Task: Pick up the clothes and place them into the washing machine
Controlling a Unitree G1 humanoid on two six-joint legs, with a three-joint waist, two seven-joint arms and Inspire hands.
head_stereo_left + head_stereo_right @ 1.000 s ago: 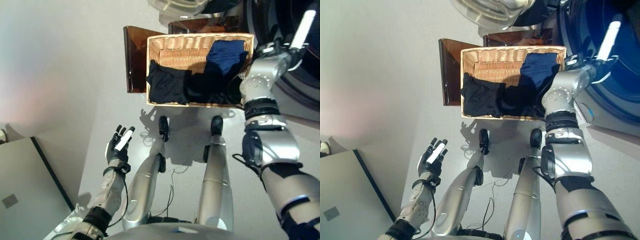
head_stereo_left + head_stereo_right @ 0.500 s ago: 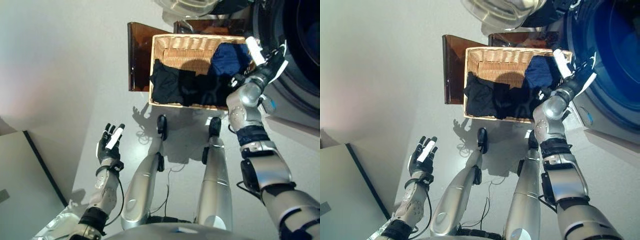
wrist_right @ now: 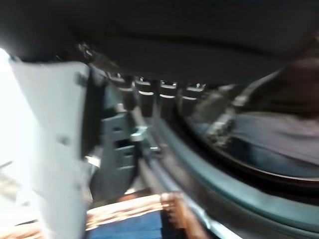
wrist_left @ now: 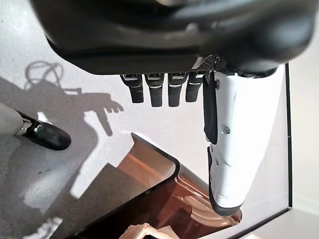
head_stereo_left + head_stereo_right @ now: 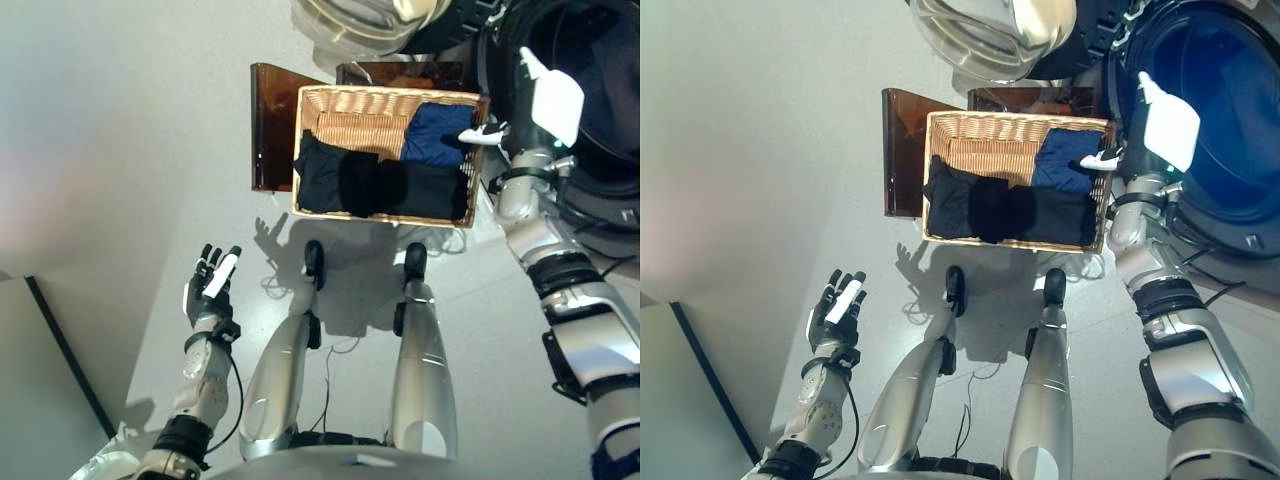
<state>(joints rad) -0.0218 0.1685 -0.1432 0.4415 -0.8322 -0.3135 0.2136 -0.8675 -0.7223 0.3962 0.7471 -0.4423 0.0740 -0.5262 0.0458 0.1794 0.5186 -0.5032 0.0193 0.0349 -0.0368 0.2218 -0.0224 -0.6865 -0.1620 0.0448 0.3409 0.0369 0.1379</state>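
Note:
The wicker basket point(image 5: 345, 103) rests on the dark brown box point(image 5: 272, 125) beside the washing machine. Dark clothes point(image 5: 375, 187) lie along its near side and a blue garment point(image 5: 436, 134) lies at its right end. My right hand point(image 5: 553, 100) is open and empty, raised at the rim of the machine's drum opening point(image 5: 605, 70), just right of the basket. In the right wrist view its fingers point(image 3: 149, 97) are straight before the drum rim point(image 3: 219, 169). My left hand point(image 5: 210, 288) is open and empty above the floor, far from the basket.
The machine's round door point(image 5: 995, 30) hangs open behind the basket. A pale panel with a dark edge point(image 5: 55, 345) stands at the lower left. The left wrist view shows the brown box point(image 4: 149, 199) past my thumb point(image 4: 232, 149).
My right hand has moved from over the basket's right end to the drum rim, still empty. The clothes lie as before. The camera has shifted a little.

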